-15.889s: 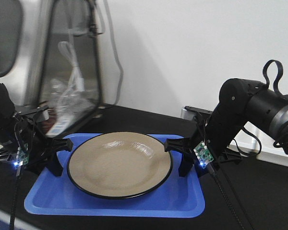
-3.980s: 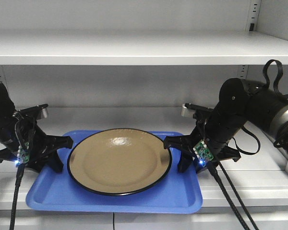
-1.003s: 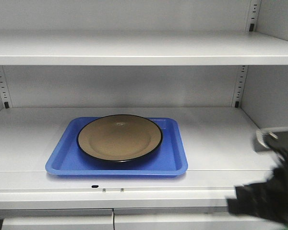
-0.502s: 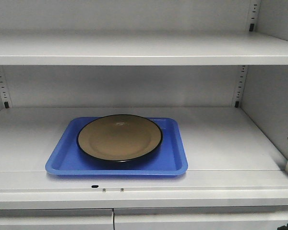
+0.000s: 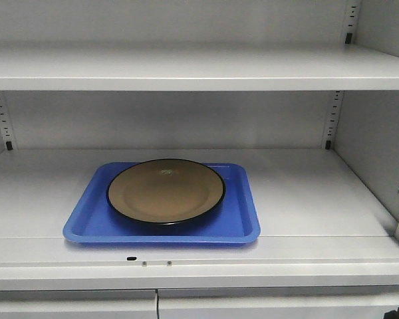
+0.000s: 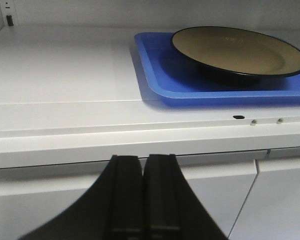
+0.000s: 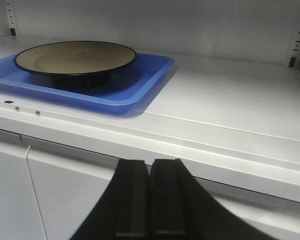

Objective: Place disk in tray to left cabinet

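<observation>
Resting on the left cabinet (image 5: 319, 199) shelf, the tray (image 5: 243, 226) carries the disk (image 5: 165, 191), centred inside it. Likely rigid, glossy and breakable, the disk is best moved by the tray's short rims. Left hand (image 6: 141, 192) and right hand (image 7: 150, 197) are closed, empty, below the tray.

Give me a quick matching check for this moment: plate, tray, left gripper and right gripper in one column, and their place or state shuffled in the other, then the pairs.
Things:
1. plate
2. tray
3. left gripper
4. right gripper

Places or states:
A. flat on the cabinet shelf, near its front edge
B. shut and empty, below the shelf front, tray ahead to its right
C. lying in the blue tray
D. shut and empty, below the shelf front, tray ahead to its left

Pairs: 1-C, 2-A, 3-B, 4-D
</observation>
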Controlling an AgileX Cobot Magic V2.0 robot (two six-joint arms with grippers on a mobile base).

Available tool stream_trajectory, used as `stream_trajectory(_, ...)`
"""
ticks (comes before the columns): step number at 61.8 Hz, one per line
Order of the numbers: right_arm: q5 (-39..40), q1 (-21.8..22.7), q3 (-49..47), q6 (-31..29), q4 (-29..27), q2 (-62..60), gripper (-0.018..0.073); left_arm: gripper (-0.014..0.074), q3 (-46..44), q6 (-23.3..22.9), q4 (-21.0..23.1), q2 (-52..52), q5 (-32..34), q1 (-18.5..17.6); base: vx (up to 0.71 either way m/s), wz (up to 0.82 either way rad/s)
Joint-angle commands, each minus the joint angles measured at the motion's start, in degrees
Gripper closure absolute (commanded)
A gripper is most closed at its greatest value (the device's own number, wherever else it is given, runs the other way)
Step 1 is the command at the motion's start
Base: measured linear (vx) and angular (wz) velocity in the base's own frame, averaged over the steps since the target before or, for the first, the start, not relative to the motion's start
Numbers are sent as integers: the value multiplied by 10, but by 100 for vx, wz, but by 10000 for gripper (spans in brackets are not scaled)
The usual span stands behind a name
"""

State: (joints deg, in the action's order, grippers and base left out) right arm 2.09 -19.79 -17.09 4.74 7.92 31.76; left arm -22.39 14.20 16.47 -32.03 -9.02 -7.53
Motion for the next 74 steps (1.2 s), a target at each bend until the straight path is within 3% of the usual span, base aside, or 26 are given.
stream_trajectory(1,49,4,-18,-4,6,2,564,603,-15,-2,7,-1,49,-3,0,0)
stream_trajectory(5,49,4,-18,-4,6,2,564,603,-15,4,-7,-1,54,-1,0,0)
stream_trajectory(12,49,4,-18,-4,6,2,564,603,17,36,-100,23,149,-1,0,0)
stream_trajectory(19,48,4,-18,-4,6,2,564,603,97,10,-109,91,237,18,0,0)
stream_trajectory(25,48,4,-18,-4,6,2,564,603,176,-25,-109,171,260,43,0,0)
stream_trajectory(31,48,4,-18,-4,6,2,564,603,253,-57,-109,269,257,68,0,0)
stream_trajectory(37,48,4,-18,-4,6,2,564,603,248,-60,-126,342,151,84,0,0)
stream_trajectory(53,46,4,-18,-4,6,2,564,603,251,-64,-129,336,94,89,0,0)
stream_trajectory(74,46,4,-18,-4,6,2,564,603,251,-64,-129,336,94,89,0,0)
